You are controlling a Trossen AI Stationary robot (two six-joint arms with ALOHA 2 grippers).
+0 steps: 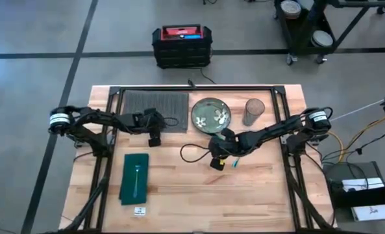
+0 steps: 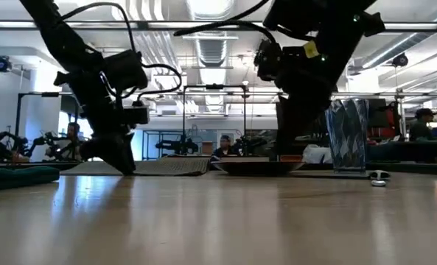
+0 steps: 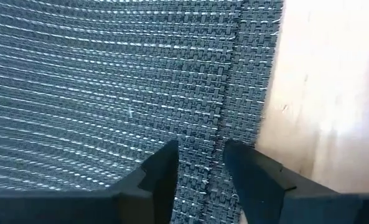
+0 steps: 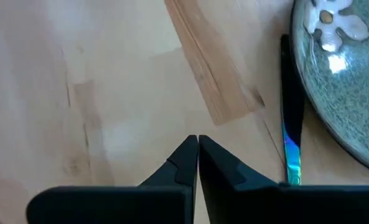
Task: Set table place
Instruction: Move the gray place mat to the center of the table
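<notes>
Light-wood worktop (image 1: 257, 195) with a black frame rail around it. Dark grey ribbed placemat (image 1: 140, 104) lies flat at the far side, left of centre. Just right of it, a speckled green plate (image 1: 210, 114) with pale flower shapes; right again, a clear ribbed glass (image 1: 254, 112) standing upright. Dark green napkin (image 1: 135, 177) lies at the near left, well apart from the placemat, with a utensil (image 1: 137, 179) on top; a small white tag (image 1: 139, 210) sits just nearer than the napkin. Left gripper (image 3: 200, 163) is at about the middle of the placemat's near edge, fingers (image 3: 165, 171) slightly apart and straddling the mat's stitched hem; whether they touch the weave I cannot tell. Right gripper (image 4: 198, 149) hangs over bare wood just nearer than the plate, tips pressed together, holding nothing. A thin dark utensil with an iridescent blue sheen (image 4: 291, 149) lies on the wood beside the plate's rim.
</notes>
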